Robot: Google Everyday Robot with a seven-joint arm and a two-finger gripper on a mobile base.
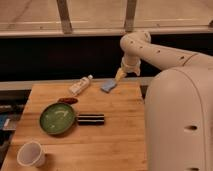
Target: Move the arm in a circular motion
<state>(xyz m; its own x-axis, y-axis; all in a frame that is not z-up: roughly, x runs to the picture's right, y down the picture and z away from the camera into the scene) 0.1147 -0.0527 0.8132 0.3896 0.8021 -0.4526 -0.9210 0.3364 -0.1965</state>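
Observation:
The arm (165, 52) is cream-white, made of thick rounded segments with small dark holes. It reaches in from the right, with a large segment filling the lower right of the camera view. Its elbow bends near the top centre and drops down to the gripper (120, 75), a small yellowish-tan tip. The gripper hangs above the far edge of the wooden table (120, 145), just over a blue sponge (109, 86).
On the table lie a white tube (80, 85), a dark red object (67, 100), a green plate (57, 118), a black bar (90, 119) and a white cup (31, 153). A dark wall and window rail run behind.

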